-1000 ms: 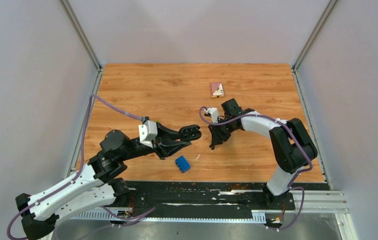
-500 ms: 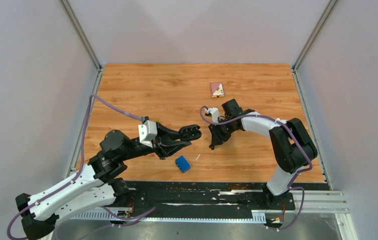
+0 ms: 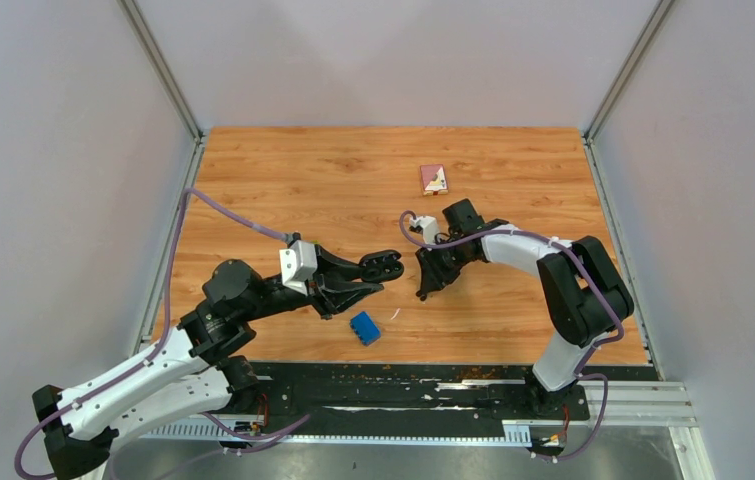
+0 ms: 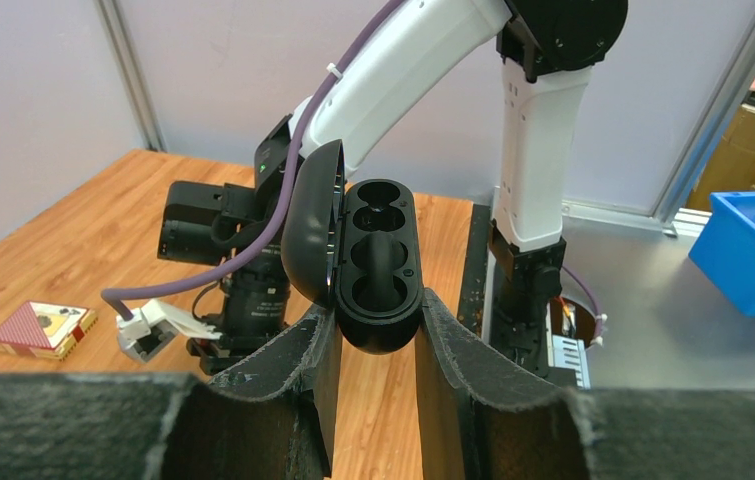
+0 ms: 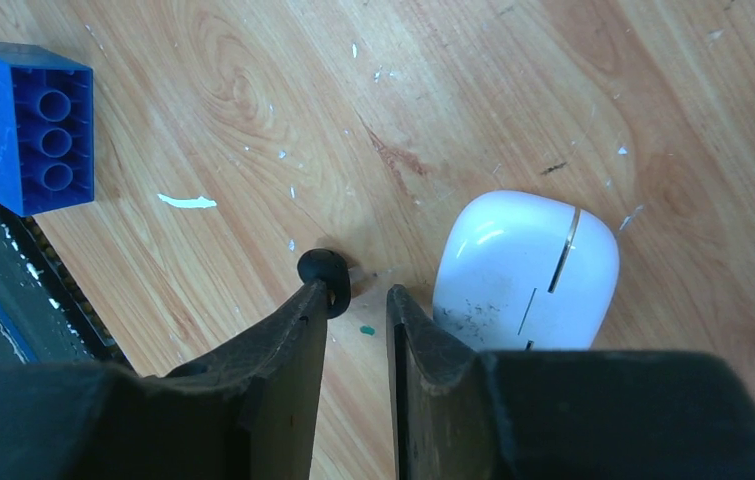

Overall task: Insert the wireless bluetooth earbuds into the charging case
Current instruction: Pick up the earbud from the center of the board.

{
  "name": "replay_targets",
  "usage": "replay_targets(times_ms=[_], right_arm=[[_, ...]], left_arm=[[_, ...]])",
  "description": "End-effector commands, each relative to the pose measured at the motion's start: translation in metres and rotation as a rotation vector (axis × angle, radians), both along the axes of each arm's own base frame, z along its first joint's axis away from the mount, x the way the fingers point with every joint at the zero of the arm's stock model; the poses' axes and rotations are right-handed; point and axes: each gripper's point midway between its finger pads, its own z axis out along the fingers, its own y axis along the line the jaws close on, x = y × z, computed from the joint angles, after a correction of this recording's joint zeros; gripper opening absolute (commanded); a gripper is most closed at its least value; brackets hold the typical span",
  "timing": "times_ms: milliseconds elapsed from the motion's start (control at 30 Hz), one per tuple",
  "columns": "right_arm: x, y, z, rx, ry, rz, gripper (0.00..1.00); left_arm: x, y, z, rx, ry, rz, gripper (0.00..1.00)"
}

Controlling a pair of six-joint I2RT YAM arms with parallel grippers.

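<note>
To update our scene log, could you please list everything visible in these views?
black charging case: one, black, lid open, wells empty, held in left gripper
white computer mouse: one, white, on table beside right gripper
black earbud: one, black, at one right fingertip
blue block: one, blue, near table edge
white scrap: one, white, near block
small box: one, red and cream, far side
table: one, wood
left gripper: black, clamping black case
right gripper: black, jaws slightly apart

Pale grey walls [image 3: 383, 60] enclose the wooden tabletop [image 3: 303, 170] — aluminium posts [image 3: 158, 65] at corners.
</note>
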Motion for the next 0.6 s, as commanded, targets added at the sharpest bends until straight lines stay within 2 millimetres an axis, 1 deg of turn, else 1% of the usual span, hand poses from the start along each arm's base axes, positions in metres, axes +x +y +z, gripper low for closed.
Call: replay_targets(times_ms=[0,367,567], right_arm=[[-0.0069,0.0079,0.0053,0.034,0.01,0.008,0.28],[-0.0144,0.0101,0.0096,0.055,0.023,0.022,0.18],[-0.0156,0.0094,0.0113,0.054,0.02,0.025,0.19]], left_arm=[[-0.0034,0.0005,0.0107,-0.037,-0.015,-0.012,0.0],[-0.0029,-0.0001,0.0112,-0.031,-0.015,-0.012,0.0],[-0.0025,-0.0003,0.0112,-0.029,-0.015,-0.011,0.0]])
